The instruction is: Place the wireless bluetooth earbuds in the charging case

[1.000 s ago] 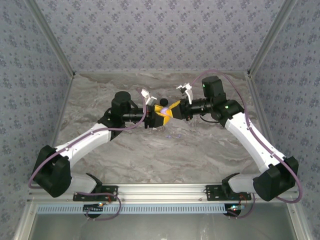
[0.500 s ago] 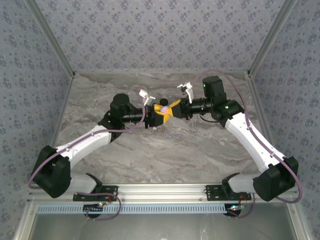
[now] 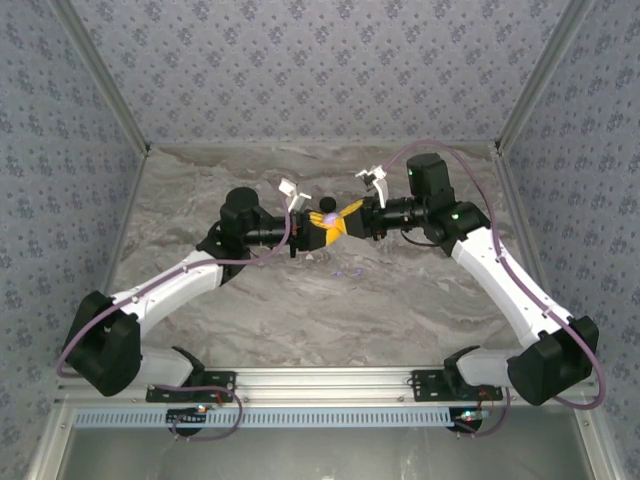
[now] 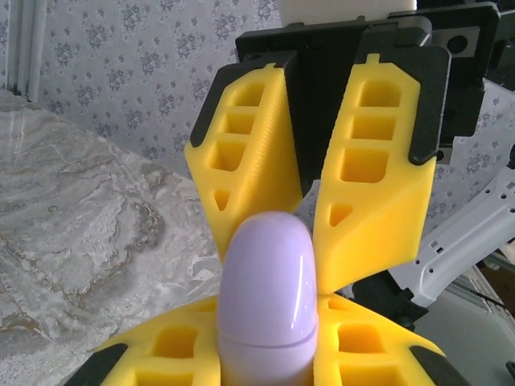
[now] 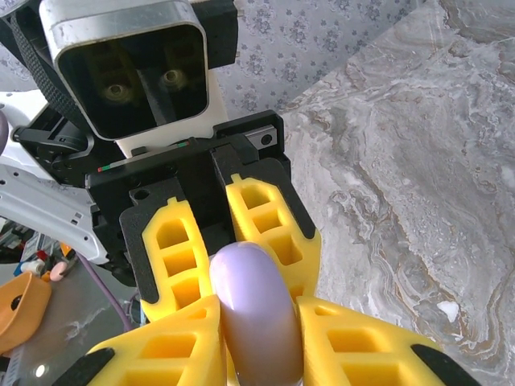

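Above the middle of the grey marbled table [image 3: 400, 300], the left gripper [image 4: 265, 358] and right gripper [image 5: 259, 342] meet, both narrowly closed on one glossy pale lilac rounded charging case [image 4: 268, 273], which could slip and drop if either releases before the other grips firmly.

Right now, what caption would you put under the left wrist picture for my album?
The left tool holds a lilac case up between the right tool's yellow fingers.

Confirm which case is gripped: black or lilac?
The lilac case, pinched between left end effector and right end effector; the black case sits on the table behind them.
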Robot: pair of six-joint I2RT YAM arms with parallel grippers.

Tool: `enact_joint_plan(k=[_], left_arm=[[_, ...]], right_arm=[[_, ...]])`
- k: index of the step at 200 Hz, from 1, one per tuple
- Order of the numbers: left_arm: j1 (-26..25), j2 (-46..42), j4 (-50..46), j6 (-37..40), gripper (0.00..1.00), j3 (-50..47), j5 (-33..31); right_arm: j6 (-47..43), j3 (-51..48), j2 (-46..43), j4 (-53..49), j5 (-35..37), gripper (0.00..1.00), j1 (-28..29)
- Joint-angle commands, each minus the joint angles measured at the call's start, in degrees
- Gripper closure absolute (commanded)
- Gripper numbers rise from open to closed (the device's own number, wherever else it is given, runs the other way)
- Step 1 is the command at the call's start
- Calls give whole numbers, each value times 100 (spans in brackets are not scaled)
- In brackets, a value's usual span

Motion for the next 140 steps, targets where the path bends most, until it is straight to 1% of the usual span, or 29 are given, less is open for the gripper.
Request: enact_joint_plan(k=[1, 19, 44, 93, 140], left_arm=[[-60, -162, 209, 290, 88, -87, -180], [-140, -309, 290, 605, 87, -251, -283], [-198, -413, 126, 923, 87, -269, -306], [-249, -468, 100, 1112, 86, -276, -286], [-320, -588, -91, 1418, 86, -279, -296]], right_arm=[[2, 6, -217, -131, 92, 70, 39], [-124, 41, -262, -351, 279, 64, 89], [-236, 85, -261, -569, 503, 57, 129], [-369, 156, -252, -765, 641, 52, 190], [-380, 207, -224, -877, 1044, 49, 210]])
